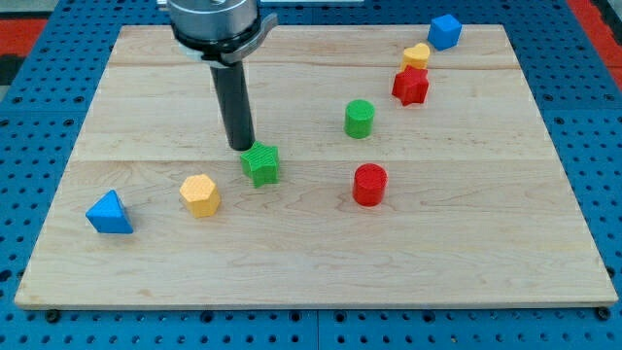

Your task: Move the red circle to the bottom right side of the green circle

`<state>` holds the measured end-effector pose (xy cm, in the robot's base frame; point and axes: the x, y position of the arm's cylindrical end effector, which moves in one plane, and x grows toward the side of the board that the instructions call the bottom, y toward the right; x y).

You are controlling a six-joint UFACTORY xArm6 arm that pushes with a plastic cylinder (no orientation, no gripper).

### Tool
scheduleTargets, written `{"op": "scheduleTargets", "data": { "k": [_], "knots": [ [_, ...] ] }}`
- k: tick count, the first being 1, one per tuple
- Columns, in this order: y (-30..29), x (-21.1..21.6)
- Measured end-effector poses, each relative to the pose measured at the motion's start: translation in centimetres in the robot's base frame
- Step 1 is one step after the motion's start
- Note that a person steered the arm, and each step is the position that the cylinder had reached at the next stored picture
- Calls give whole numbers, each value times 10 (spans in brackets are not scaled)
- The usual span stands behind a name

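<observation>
The red circle (369,184) stands right of the board's middle. The green circle (359,118) stands above it, a little to the left, with a clear gap between them. My tip (241,147) is well to the left of both, just above and left of a green star-shaped block (261,163), close to it or touching it.
A yellow hexagon (199,193) and a blue triangle (109,213) lie at the lower left. A red star-shaped block (410,86), a yellow heart-shaped block (416,54) and a blue block (444,31) sit in a row at the upper right. The wooden board (311,262) lies on a blue pegboard.
</observation>
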<state>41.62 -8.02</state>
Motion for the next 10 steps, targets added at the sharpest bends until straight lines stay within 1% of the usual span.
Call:
{"op": "scheduleTargets", "data": {
  "k": [3, 4, 5, 6, 7, 8, 9, 10],
  "knots": [
    [102, 1],
    [137, 10],
    [159, 17],
    [186, 39],
    [192, 99],
    [162, 129],
    [106, 109],
    [85, 67]
  ]
}}
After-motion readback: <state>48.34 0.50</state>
